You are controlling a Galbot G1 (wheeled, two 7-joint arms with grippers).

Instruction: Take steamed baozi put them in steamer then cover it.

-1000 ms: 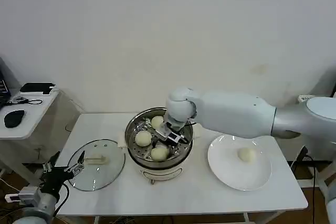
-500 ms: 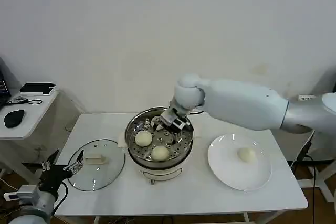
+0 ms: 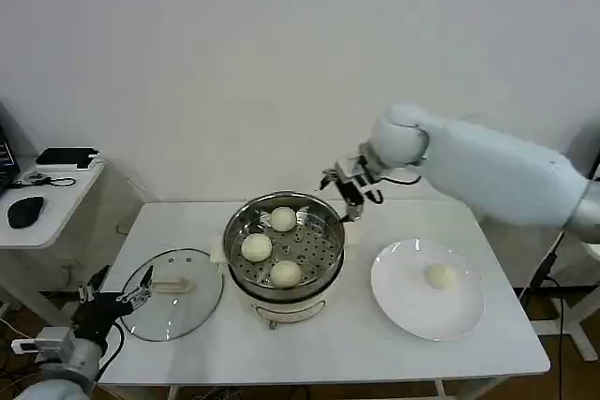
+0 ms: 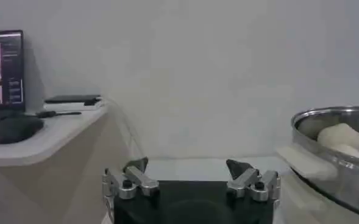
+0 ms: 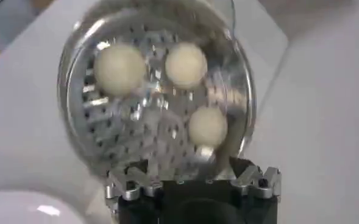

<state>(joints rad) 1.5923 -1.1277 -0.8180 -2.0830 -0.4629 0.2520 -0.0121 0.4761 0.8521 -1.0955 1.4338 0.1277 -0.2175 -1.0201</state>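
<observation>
- The right gripper hangs in the air just past the far right rim of the steamer, with its fingers spread apart and nothing between them; in the right wrist view the same gripper looks down into the pot.
- The steamer's perforated basket holds three steamed baozi: one at the far side, one toward the left and one at the near side. All three lie lower than the right gripper and apart from it, none touching another.
- The fourth steamed baozi sits alone on the white plate, to the right of the steamer and nearer the table's front edge than the right gripper.
- The cover lies flat on the table to the left of the steamer, its cream bar handle facing up; its rim comes close to the steamer's base.
- The left gripper hangs in the air at the table's front left corner, to the left of the cover and well above it, with its fingers parted and empty; the left wrist view shows it facing the wall, the steamer's rim to one side.
- A side desk stands beyond the table's left end, carrying a dark computer mouse and a flat black device.
</observation>
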